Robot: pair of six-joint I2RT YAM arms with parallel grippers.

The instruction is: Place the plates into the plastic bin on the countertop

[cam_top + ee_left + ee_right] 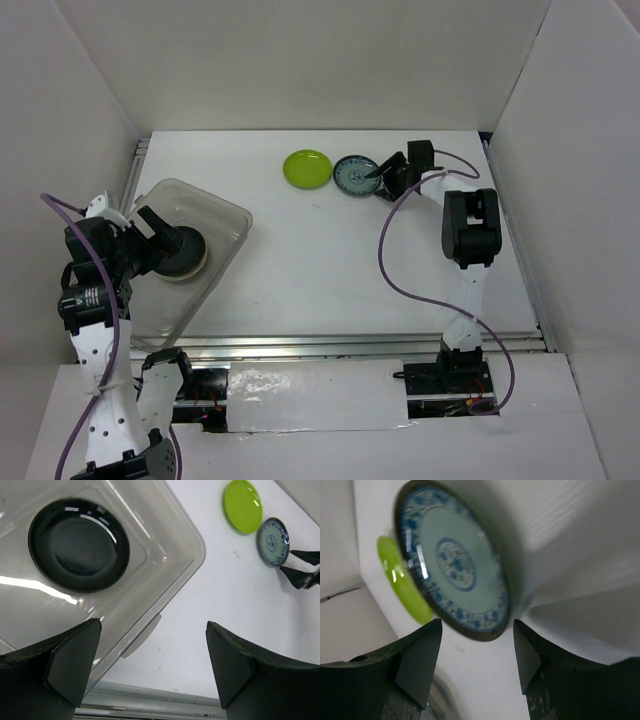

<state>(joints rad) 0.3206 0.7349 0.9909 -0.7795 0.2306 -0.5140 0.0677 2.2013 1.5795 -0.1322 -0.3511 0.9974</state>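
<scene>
- left gripper (152, 650) hangs wide open over the plastic bin (196, 555); black plate (79, 545) lies inside.
- right gripper (477, 630), jaws apart, straddles the blue-white plate (455, 565) rim on the countertop (330, 270); next: pinch, lift.

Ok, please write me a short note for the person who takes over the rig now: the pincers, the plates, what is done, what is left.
Left pincer: open, empty, above the plastic bin.
Right pincer: open, astride the near rim of the blue-white plate, not yet closed on it.
Done: black plate lies on top in the bin; a cream edge shows under it, the count below is hidden.
Left: the blue-white plate and the lime green plate, side by side on the countertop. Probably grip the blue-white one first.
</scene>
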